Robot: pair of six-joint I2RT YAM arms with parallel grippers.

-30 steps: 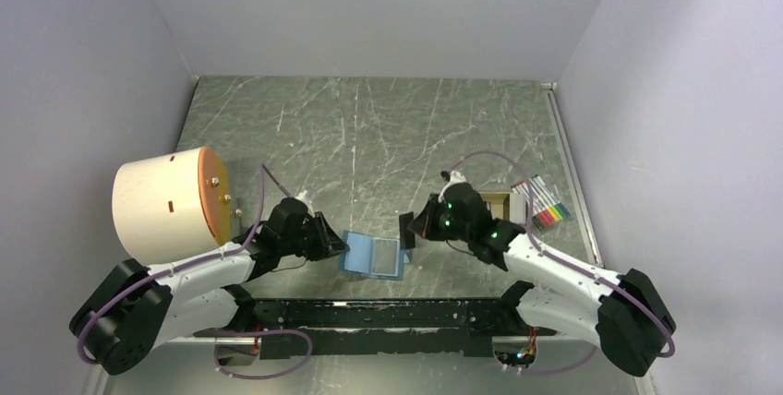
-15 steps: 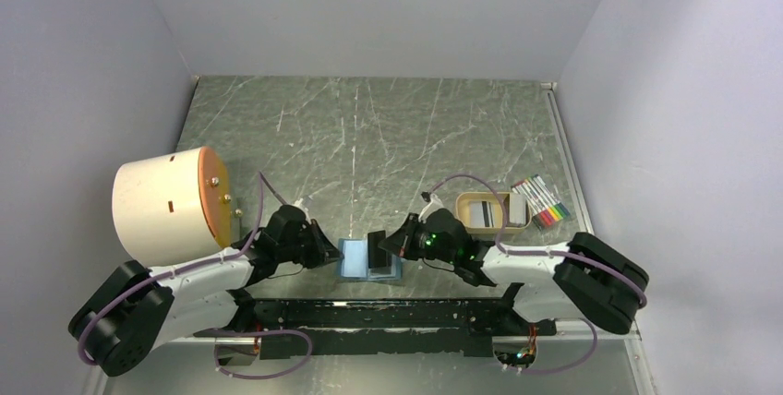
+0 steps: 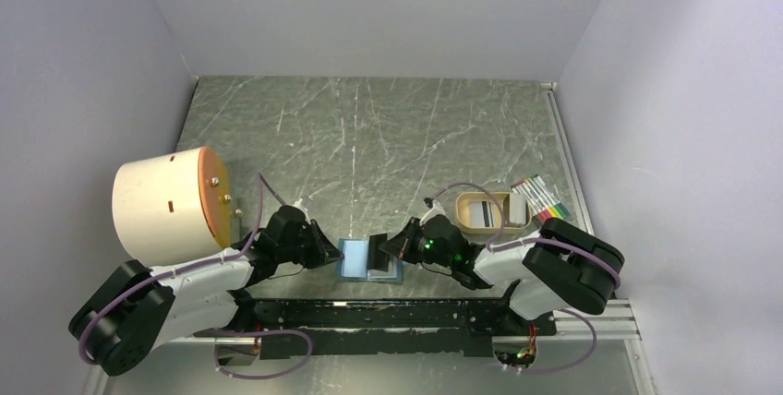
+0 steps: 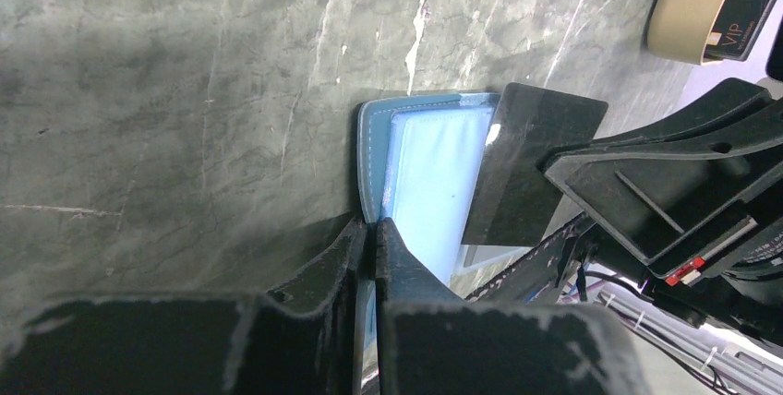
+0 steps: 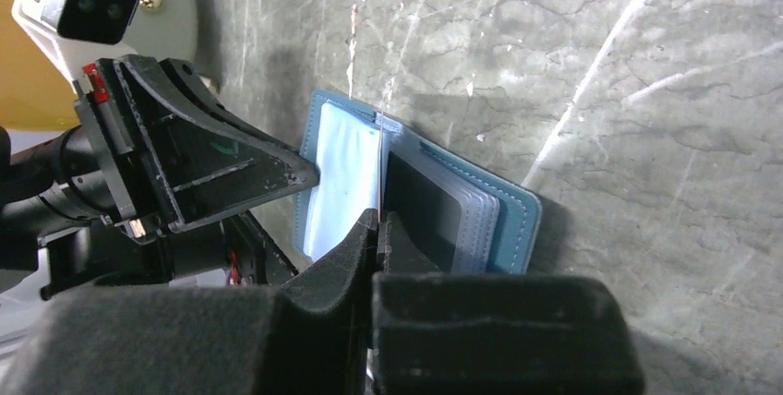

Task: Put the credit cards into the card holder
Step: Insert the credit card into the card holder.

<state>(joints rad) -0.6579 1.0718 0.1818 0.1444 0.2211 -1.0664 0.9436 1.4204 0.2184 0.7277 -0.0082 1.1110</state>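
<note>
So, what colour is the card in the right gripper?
Glossy black; the card shows best in the left wrist view.

The card holder [image 3: 355, 259] lies at the desk's [image 3: 369, 137] near edge between the left gripper [image 4: 373, 234] and the right gripper [image 5: 379, 221], a credit card [image 4: 531, 164] standing over it. A tray [image 3: 463, 212], then markers [image 3: 543, 201], sit behind to the right.

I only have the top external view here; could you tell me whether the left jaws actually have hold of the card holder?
Observer: Yes, the left wrist view shows the left jaws shut on one edge of the open card holder.
Operator: Thank you. How is the right arm's card sitting?
Observer: In the right wrist view the right jaws pinch the dark card edge-on, in line with the holder's fold.
Operator: What is in the tray?
Observer: The left wrist view shows a dark card printed VIP in the tan tray.
</note>
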